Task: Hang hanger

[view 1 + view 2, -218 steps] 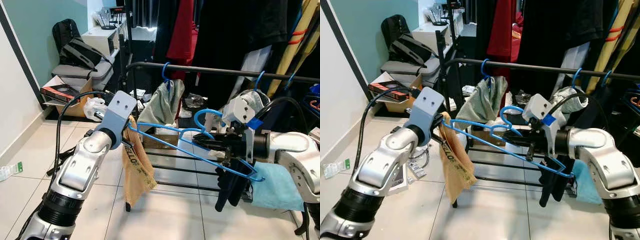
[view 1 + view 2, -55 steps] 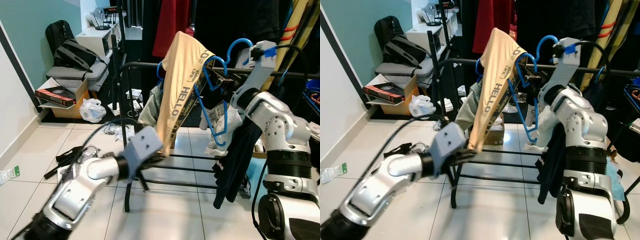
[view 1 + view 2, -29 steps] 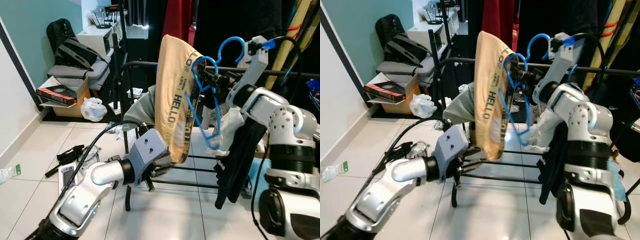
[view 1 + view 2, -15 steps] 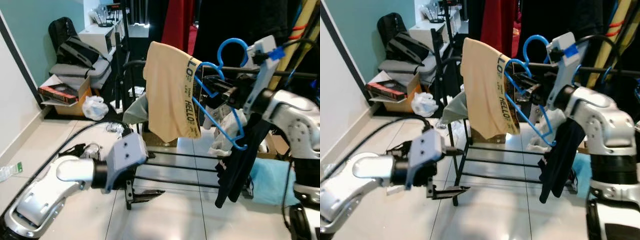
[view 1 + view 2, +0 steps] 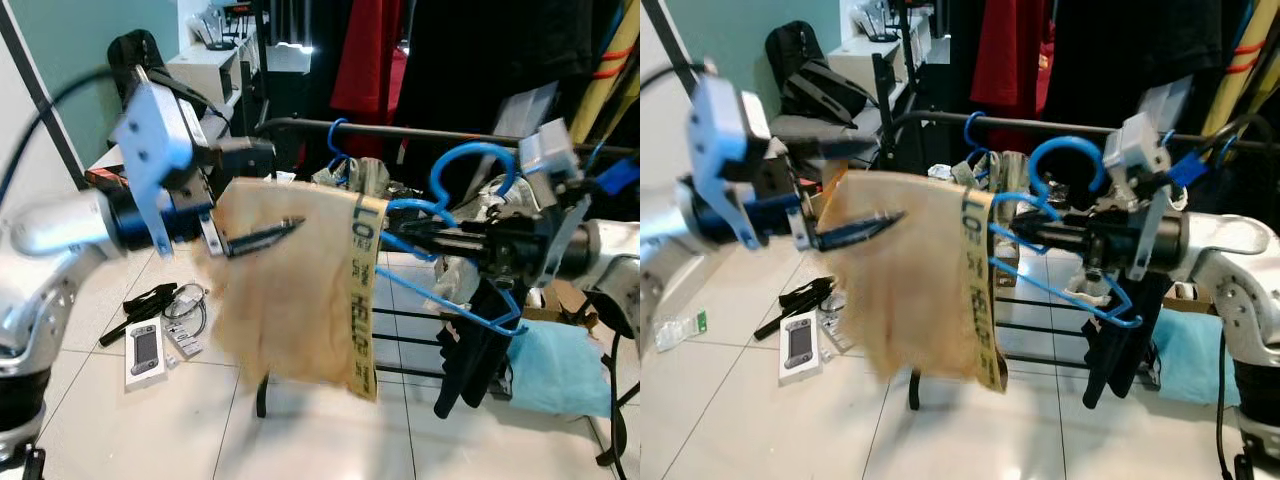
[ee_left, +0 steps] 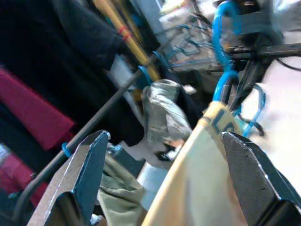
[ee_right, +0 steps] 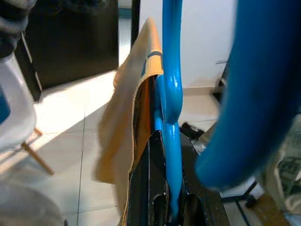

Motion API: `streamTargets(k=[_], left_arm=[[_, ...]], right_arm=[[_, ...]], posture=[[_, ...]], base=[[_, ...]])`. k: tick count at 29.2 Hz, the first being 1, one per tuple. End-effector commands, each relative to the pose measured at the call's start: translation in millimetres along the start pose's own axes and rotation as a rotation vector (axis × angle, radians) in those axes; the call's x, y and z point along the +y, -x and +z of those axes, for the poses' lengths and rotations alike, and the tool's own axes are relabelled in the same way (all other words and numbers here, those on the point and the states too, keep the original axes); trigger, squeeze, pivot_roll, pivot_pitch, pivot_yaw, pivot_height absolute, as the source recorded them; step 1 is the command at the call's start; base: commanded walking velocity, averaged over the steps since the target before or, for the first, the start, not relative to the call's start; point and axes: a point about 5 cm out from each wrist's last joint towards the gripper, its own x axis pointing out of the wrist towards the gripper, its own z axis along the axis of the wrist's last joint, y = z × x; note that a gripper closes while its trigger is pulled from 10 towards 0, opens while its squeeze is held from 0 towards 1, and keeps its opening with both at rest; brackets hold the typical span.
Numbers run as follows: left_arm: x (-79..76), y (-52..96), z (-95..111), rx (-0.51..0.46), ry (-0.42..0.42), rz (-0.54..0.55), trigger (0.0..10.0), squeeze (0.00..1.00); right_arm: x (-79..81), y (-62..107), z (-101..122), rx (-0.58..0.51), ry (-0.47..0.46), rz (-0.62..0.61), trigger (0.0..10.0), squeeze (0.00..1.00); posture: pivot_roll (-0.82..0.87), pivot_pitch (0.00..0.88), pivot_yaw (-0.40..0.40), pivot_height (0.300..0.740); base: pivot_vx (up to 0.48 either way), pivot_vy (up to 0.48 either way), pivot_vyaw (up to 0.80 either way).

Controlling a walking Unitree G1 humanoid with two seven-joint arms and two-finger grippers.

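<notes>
From its wrist, the right end effector (image 7: 167, 207) is clamped on the blue hanger (image 5: 470, 215). The left end effector (image 5: 255, 190), fingers wide, is around the tan shirt's top edge below the rail (image 5: 400, 132).

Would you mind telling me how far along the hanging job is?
Done: the shirt is on one end of the hanger. In hand: the right hand grips the hanger below the rail; the left hand is open around the shirt's edge. Left: fit the shirt over the other end, then hook it onto the rail.
</notes>
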Motion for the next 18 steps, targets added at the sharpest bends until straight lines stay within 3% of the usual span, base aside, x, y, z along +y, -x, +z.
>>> streamTargets(k=[1,3,5,6,9,12,18], left_arm=[[4.4,2.4,8.0,0.003,-0.027,-0.072,10.0,0.00],[4.4,2.4,8.0,0.003,-0.027,-0.072,10.0,0.00],[3.0,-0.8,9.1,0.010,0.025,-0.176,10.0,0.00],[3.0,-0.8,9.1,0.010,0.025,-0.176,10.0,0.00],[-5.2,-6.7,2.6,0.000,0.138,-0.254,10.0,0.00],[-9.8,-8.7,-1.9,0.000,0.187,-0.286,10.0,0.00],[-30.6,-24.4,-31.8,0.065,0.293,-0.314,10.0,0.00]], right_arm=[[2.4,-3.4,-1.9,0.034,0.035,0.032,10.0,0.00],[2.4,-3.4,-1.9,0.034,0.035,0.032,10.0,0.00],[4.6,-8.7,-4.7,0.063,0.055,0.073,10.0,0.00],[4.6,-8.7,-4.7,0.063,0.055,0.073,10.0,0.00],[7.4,-14.5,-6.6,0.079,0.071,0.103,10.0,0.00],[8.6,-16.5,-7.6,0.085,0.076,0.115,10.0,0.00],[16.0,-32.0,-7.7,0.095,0.114,0.183,10.0,0.00]], posture=[[-0.06,0.000,0.009,0.740],[-0.06,0.000,0.009,0.740],[-0.06,0.000,0.014,0.740],[-0.06,0.000,0.014,0.740],[-0.06,0.000,0.022,0.740],[-0.06,0.000,0.022,0.740],[-0.06,0.000,0.025,0.740]], base=[[0.000,0.000,0.00],[0.000,0.000,0.00],[0.000,0.000,0.00],[0.000,0.000,0.00],[0.000,0.000,0.00],[0.000,0.000,0.00],[0.000,0.000,0.00]])
